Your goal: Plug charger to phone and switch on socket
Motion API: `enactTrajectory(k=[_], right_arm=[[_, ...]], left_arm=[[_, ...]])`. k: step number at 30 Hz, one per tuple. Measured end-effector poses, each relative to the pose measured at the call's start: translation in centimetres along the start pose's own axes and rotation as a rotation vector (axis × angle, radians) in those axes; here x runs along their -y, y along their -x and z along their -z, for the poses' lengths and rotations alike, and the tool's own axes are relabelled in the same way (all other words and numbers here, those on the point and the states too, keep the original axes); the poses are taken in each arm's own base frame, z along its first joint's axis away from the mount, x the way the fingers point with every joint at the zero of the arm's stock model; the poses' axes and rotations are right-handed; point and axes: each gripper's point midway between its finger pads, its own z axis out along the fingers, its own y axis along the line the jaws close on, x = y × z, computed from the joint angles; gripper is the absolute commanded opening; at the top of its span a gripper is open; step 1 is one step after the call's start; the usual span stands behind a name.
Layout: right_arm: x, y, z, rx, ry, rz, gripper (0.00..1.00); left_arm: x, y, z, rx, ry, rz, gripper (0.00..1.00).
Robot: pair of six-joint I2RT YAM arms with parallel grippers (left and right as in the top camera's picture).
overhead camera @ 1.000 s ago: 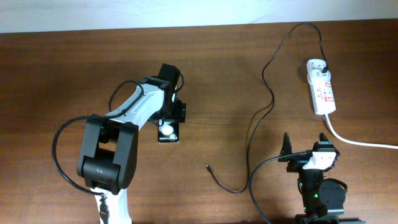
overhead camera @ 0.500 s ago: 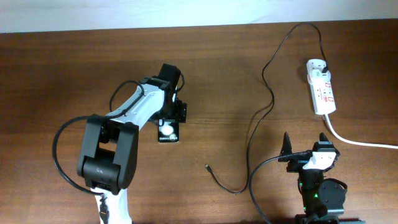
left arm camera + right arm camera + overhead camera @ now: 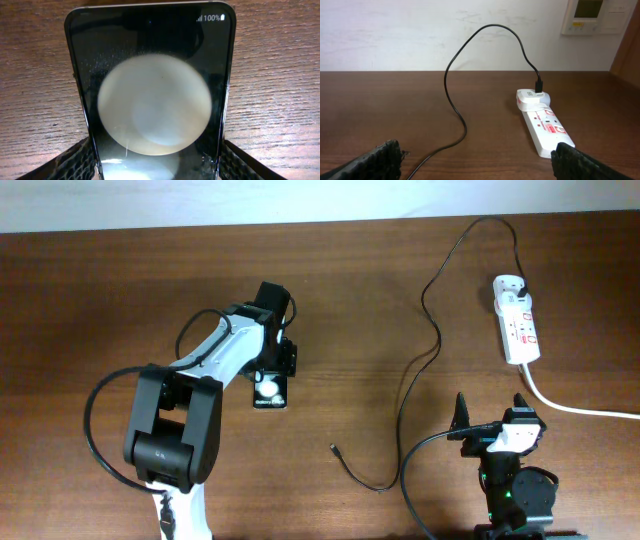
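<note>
The phone (image 3: 269,391) lies flat on the wooden table, its glossy screen filling the left wrist view (image 3: 150,65) with a large round glare and "100%" at its far end. My left gripper (image 3: 272,370) is shut on the phone, a finger against each long side (image 3: 152,162). The charger cable (image 3: 437,330) runs from its adapter (image 3: 512,284) in the socket (image 3: 520,325) down to a loose plug tip (image 3: 333,447) on the table. My right gripper (image 3: 492,423) is open and empty, well short of the socket (image 3: 545,127) and beside the cable (image 3: 451,100).
The socket's thick white cord (image 3: 575,409) trails off to the right edge. A white wall with a wall panel (image 3: 595,15) stands behind the table's far edge.
</note>
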Motion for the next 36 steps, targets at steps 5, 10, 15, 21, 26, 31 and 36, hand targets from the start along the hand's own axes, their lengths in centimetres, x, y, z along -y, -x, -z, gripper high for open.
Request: enactTrajectory(k=[5,10,15,21,26,31,36], right_arm=[[0.0,0.0,0.0,0.0,0.0,0.001,0.99],[0.0,-0.01,0.0,0.0,0.0,0.0,0.98],[0.0,0.0,0.0,0.0,0.0,0.0,0.98],[0.0,-0.01,0.0,0.0,0.0,0.0,0.98],[0.0,0.0,0.0,0.0,0.0,0.0,0.98],[0.0,-0.01,0.0,0.0,0.0,0.0,0.98],[0.0,-0.01,0.0,0.0,0.0,0.0,0.98]], left_arm=[[-0.02,-0.09,0.0,-0.004,0.001,0.0,0.49],[-0.05,-0.26,0.07,-0.013,0.002,-0.001,0.49],[-0.02,-0.7,0.22,-0.034,-0.001,-0.001,0.49],[0.07,-0.83,0.26,-0.041,-0.006,-0.001,0.49],[0.07,-0.82,0.27,-0.041,-0.006,-0.001,0.51],[0.07,-0.85,0.27,-0.042,-0.007,-0.001,0.52],[0.1,-0.9,0.28,-0.044,-0.008,-0.001,0.53]])
